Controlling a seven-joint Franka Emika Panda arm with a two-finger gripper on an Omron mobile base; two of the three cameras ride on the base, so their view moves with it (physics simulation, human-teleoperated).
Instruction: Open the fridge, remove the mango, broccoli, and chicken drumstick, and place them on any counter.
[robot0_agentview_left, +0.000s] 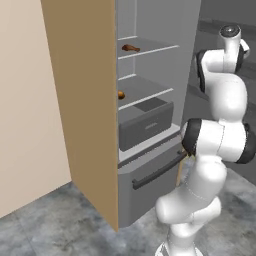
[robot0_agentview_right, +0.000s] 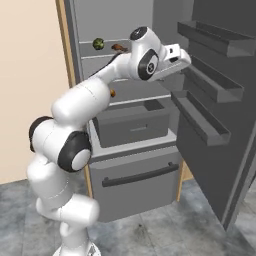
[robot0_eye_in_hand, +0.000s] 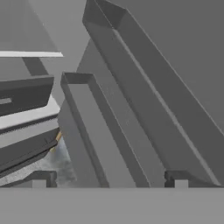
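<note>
The fridge (robot0_agentview_left: 150, 175) (robot0_agentview_right: 135, 182) stands open, its door (robot0_agentview_right: 215, 125) swung out to the right. On the upper shelf lie the broccoli (robot0_agentview_right: 98, 44) and the chicken drumstick (robot0_agentview_right: 118, 48) (robot0_agentview_left: 130, 48). The mango (robot0_agentview_left: 121, 94) (robot0_agentview_right: 113, 92) sits one shelf lower, at its left end, partly behind my arm. My gripper (robot0_agentview_right: 186, 59) (robot0_eye_in_hand: 109, 181) is raised in front of the fridge's interior and points at the door's inner shelves (robot0_eye_in_hand: 100, 131). Its fingertips (robot0_eye_in_hand: 39, 179) stand wide apart with nothing between them. The counter is out of view.
A grey crisper bin (robot0_agentview_left: 145, 125) (robot0_agentview_right: 132, 122) sits below the shelves, above the lower drawer's black handle (robot0_agentview_right: 140, 176). A tan wood panel (robot0_agentview_left: 82, 100) flanks the fridge on the left. Several door racks (robot0_agentview_right: 207, 80) jut inward close to the hand.
</note>
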